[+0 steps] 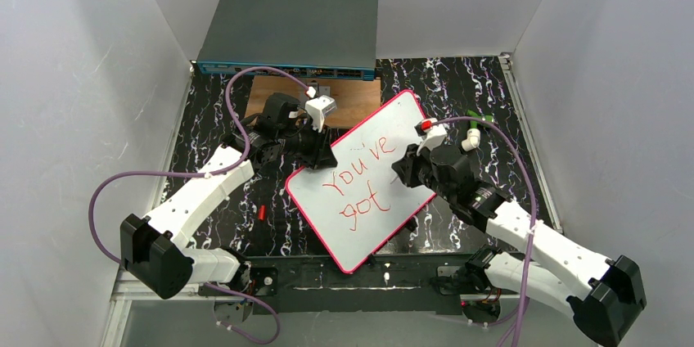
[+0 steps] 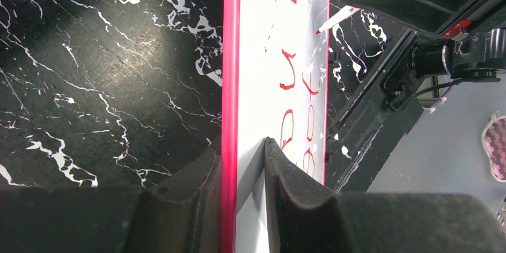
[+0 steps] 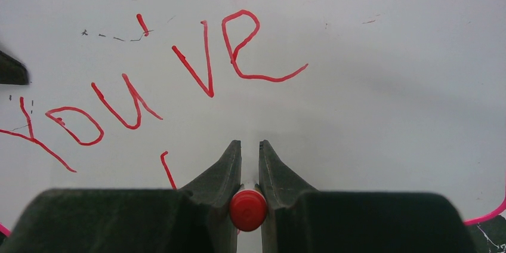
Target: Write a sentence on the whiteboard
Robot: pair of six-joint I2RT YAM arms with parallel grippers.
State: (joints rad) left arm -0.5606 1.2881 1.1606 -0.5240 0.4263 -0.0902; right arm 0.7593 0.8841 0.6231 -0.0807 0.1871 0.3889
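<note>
– Right gripper (image 3: pixel 250 145) is squeezed tight on a red marker (image 3: pixel 248 210), just over the whiteboard (image 1: pixel 360 182). See it?
– Yes. It lies slanted in the middle of the black table (image 1: pixel 213 110). It says "You've got".
– Left gripper (image 2: pixel 243 151) pinches its pink rim at ten o'clock.
– If that pinch slips, the next letters could go crooked. Pressing too hard could smear them.
– Any cups or bins?
– None I can see. Just a grey box (image 1: pixel 286 32) at twelve o'clock.
</note>
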